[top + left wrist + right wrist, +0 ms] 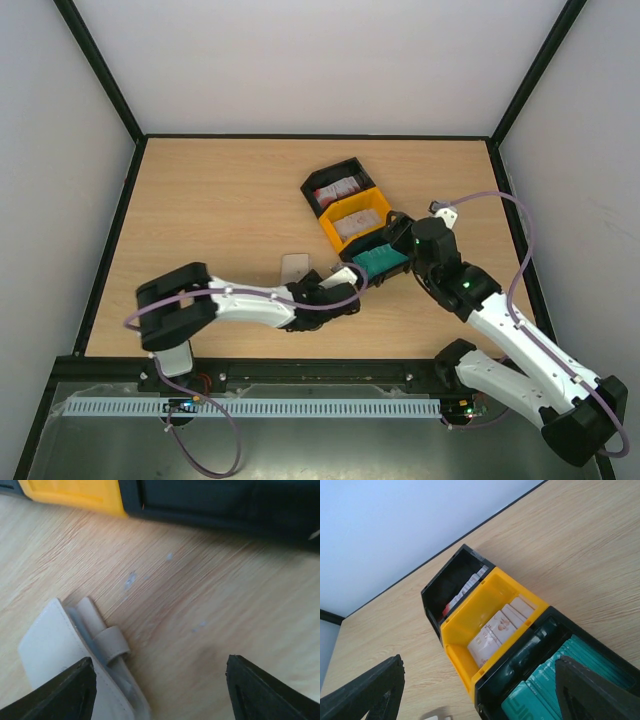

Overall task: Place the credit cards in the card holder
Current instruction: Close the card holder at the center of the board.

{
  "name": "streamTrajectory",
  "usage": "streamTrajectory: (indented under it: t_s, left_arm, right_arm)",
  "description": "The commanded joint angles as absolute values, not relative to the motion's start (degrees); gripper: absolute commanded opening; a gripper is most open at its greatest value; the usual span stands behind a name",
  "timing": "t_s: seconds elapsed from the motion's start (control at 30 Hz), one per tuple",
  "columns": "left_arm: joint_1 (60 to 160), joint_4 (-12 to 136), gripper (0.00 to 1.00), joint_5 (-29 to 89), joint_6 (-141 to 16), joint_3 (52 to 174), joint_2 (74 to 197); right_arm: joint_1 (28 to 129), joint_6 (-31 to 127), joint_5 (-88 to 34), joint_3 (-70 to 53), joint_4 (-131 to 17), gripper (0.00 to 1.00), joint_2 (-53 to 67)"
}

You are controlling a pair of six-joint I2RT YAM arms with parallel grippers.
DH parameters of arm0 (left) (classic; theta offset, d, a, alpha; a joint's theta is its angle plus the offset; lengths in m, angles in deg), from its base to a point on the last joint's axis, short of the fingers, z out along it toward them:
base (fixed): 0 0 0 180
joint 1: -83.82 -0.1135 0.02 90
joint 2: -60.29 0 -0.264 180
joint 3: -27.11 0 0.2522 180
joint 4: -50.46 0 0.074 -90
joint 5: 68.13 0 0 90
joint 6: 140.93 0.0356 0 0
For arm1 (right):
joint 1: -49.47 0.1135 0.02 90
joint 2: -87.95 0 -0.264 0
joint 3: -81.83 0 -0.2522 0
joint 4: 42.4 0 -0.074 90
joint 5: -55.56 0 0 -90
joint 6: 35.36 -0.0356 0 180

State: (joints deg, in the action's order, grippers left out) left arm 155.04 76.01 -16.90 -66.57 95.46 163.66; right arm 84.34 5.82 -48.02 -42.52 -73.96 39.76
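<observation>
The beige card holder [296, 267] lies flat on the wood left of the tray. In the left wrist view the card holder [60, 645] shows its strap and greyish inside, reaching under my left finger. My left gripper [338, 288] [160, 690] is open with bare wood between its fingers [270, 692]. The credit cards sit in the tray: red-and-white cards [465, 587], whitish cards [502, 627] and teal cards [555, 685] [380, 260]. My right gripper [402, 238] [482, 700] hangs open over the tray's near end, holding nothing.
The black-and-yellow three-compartment tray [372, 203] [455, 630] stands slanted at mid table, with its side [75, 492] just beyond my left gripper. Black frame rails and white walls border the table.
</observation>
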Motion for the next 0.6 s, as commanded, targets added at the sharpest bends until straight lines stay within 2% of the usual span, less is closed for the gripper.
streamTrajectory:
  t_s: [0.0,0.13,0.3,0.47,0.57]
  left_arm:
    - [152.22,71.52,0.74,-1.64,-67.99,92.3,153.08]
    - [145.38,68.24,0.75,9.65,-71.56,87.1,141.73]
    - [133.26,65.99,0.77,17.26,-80.84,81.3,129.69]
    - [125.65,65.72,0.76,20.96,-89.97,77.12,129.06]
    - [122.66,64.31,0.7,24.71,-92.14,75.94,132.66]
  right_arm:
    - [84.19,8.56,-43.6,-43.0,-73.25,0.8,39.41]
    - [84.14,15.22,-34.36,-43.5,-70.93,0.77,36.94]
    - [84.37,21.17,-18.33,-44.78,-65.83,0.65,28.0]
    - [90.66,24.74,-15.66,-45.02,-60.81,0.6,18.2]
    - [93.65,26.26,-17.33,-43.74,-60.19,0.55,11.68]
